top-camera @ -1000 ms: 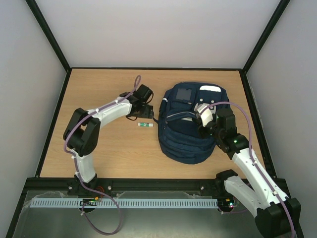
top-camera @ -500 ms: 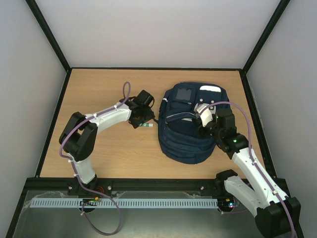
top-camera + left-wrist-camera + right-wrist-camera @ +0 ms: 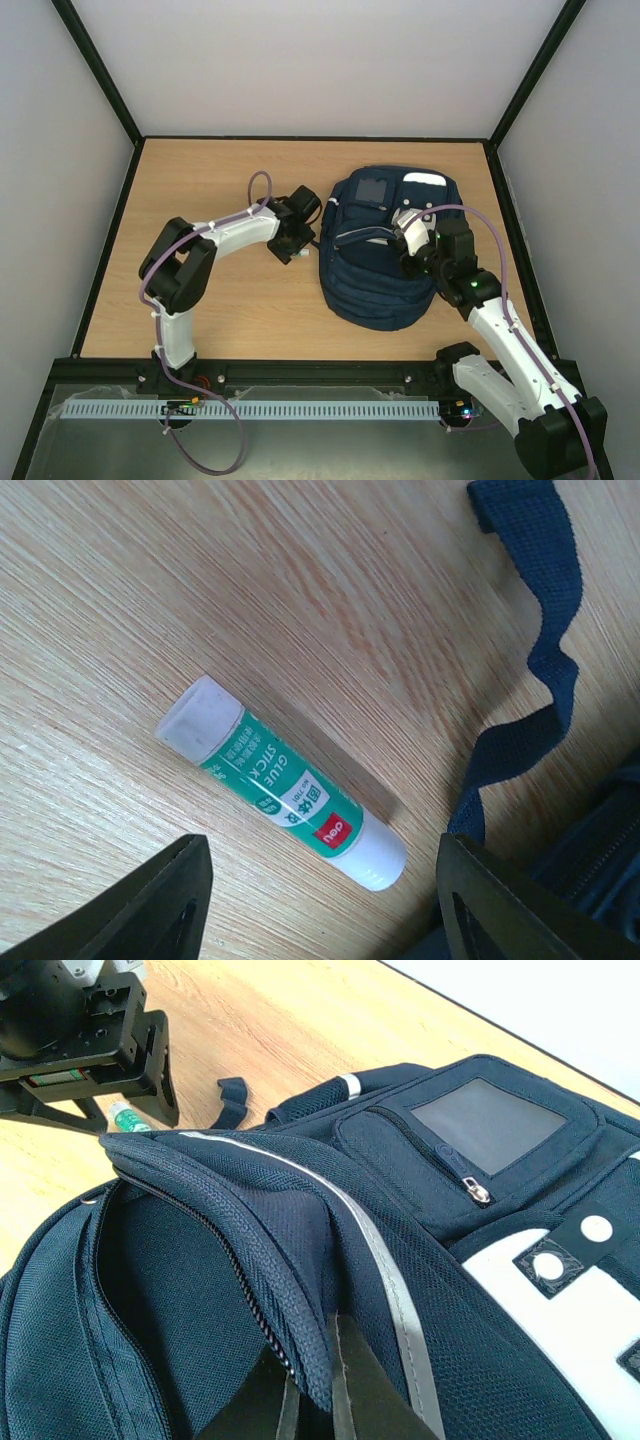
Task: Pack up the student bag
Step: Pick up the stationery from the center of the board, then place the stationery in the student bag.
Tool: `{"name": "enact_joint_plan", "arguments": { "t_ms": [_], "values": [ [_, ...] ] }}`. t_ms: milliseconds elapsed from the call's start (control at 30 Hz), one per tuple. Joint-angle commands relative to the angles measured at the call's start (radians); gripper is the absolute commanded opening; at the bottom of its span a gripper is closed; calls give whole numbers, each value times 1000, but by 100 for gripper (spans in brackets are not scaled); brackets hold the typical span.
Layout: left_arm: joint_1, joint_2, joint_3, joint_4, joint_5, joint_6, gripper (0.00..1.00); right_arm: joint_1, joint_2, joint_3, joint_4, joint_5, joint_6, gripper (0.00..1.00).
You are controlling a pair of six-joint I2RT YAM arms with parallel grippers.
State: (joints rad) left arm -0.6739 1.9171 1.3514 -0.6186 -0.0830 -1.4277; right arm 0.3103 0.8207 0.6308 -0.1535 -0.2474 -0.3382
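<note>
The student bag [image 3: 380,270] is a navy backpack lying on the right half of the table, with its main zip gaping. My right gripper [image 3: 315,1380] is shut on the raised edge of the bag's opening [image 3: 250,1220] and holds it up. A green-and-white glue stick [image 3: 285,785] lies on the wood just left of the bag. My left gripper [image 3: 320,855] hangs low over it, open, one finger on each side of the stick's lower end and neither touching it. In the top view the left gripper [image 3: 290,245] covers the stick.
A loose navy strap [image 3: 545,630] of the bag snakes across the wood right beside the glue stick and the left gripper's right finger. The bag's front pocket with a grey window [image 3: 490,1120] faces up. Black frame rails [image 3: 110,210] edge the table.
My left gripper has moved right, toward the bag, and now sits over the glue stick, hiding it in the top view. The right arm and the bag have not moved.
</note>
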Motion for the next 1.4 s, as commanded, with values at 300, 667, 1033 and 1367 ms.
{"name": "enact_joint_plan", "arguments": {
  "t_ms": [300, 667, 1033, 1367],
  "values": [
    [31, 98, 47, -34, 30, -100, 51, 6, 21, 35, 6, -56, -9, 3],
    [41, 82, 52, -70, 32, 69, 24, 5, 20, 37, 3, -58, -10, 3],
    [-143, -275, -125, 188, 5, 724, 2, 6, 22, 39, -1, -68, -9, 3],
    [-527, -435, -200, 254, -126, 1347, 2, 6, 3, 46, 11, -47, 20, 2]
  ]
}}
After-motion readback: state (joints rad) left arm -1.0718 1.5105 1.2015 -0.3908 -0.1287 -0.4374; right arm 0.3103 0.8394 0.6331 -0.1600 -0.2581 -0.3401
